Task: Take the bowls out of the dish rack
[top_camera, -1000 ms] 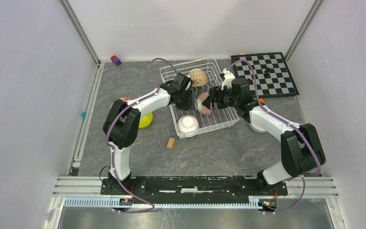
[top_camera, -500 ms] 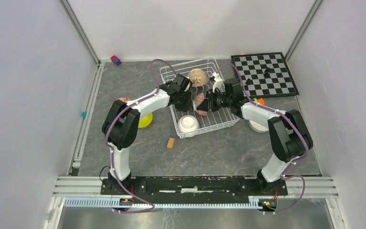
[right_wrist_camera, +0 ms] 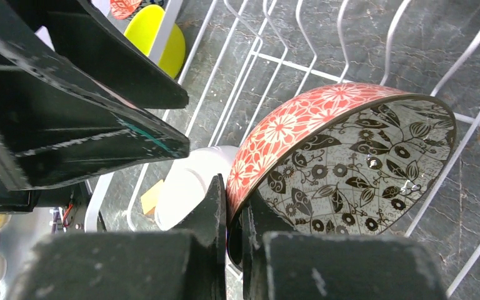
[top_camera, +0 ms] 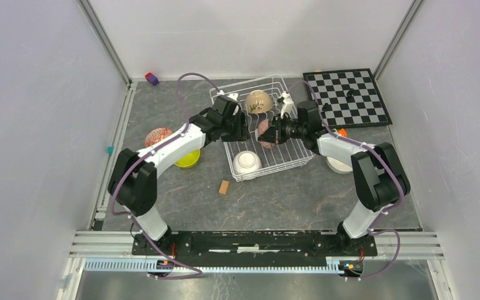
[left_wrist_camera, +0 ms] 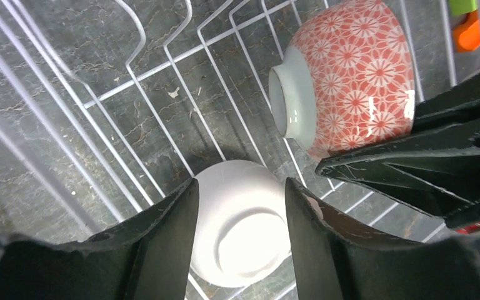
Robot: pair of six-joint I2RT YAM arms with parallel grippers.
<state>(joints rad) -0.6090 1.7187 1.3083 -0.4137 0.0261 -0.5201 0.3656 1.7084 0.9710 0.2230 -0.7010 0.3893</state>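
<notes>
The dish rack [top_camera: 287,156] stands at mid-table. My right gripper [top_camera: 274,132] [right_wrist_camera: 233,209] is shut on the rim of a pink-red patterned bowl [top_camera: 265,132] [right_wrist_camera: 325,156] [left_wrist_camera: 350,69], held on edge above the rack wires; its inside is black-and-white patterned. My left gripper [top_camera: 244,127] [left_wrist_camera: 240,206] hangs open just left of that bowl, apart from it, nothing between its fingers. A white bowl [top_camera: 247,162] [left_wrist_camera: 240,225] lies upside down in the rack's near end. A beige bowl [top_camera: 258,101] sits at the far end.
On the table left of the rack are a lime-green bowl [top_camera: 189,159] [right_wrist_camera: 162,37] and another red patterned bowl [top_camera: 158,136]. A white bowl [top_camera: 337,165] sits right of the rack. A chessboard [top_camera: 347,97] is back right; a wooden block [top_camera: 224,187] lies near front.
My right gripper closed on the pink-red bowl's rim. My left gripper opened, let the bowl go and rose.
</notes>
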